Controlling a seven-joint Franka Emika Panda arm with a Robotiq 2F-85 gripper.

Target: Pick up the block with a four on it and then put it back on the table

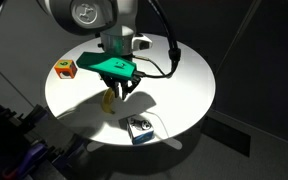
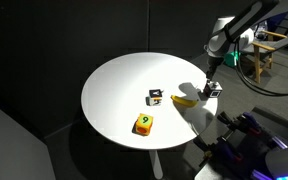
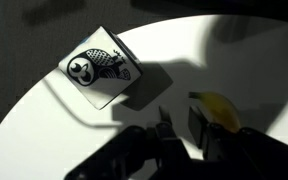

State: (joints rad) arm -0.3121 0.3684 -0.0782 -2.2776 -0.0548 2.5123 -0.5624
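Item: the block with a four on it, a small blue cube with white-panelled faces.
Position of item: it stands on the table close to the rim, at lower centre of an exterior view. In the wrist view it sits upper left, its top white face showing a dark mark (a picture of an animal with a big round eye).
Contact: the block is clear of the fingers, with bare tabletop between them in the wrist view.
End effector: the gripper hangs from a green-bodied mount over the middle of the table, fingers pointing down. In the wrist view its fingers are dark shapes at the bottom edge, standing near one another with nothing seen between them. They do not actually meet.
Adjacent object: a yellow object lies on the table just below the gripper, and at lower right of the wrist view.
Other stock: an orange-red cube stands at the upper left of the tabletop. A dark cube lies near the table's centre in an exterior view.
Surface: round, white, partly in shadow.
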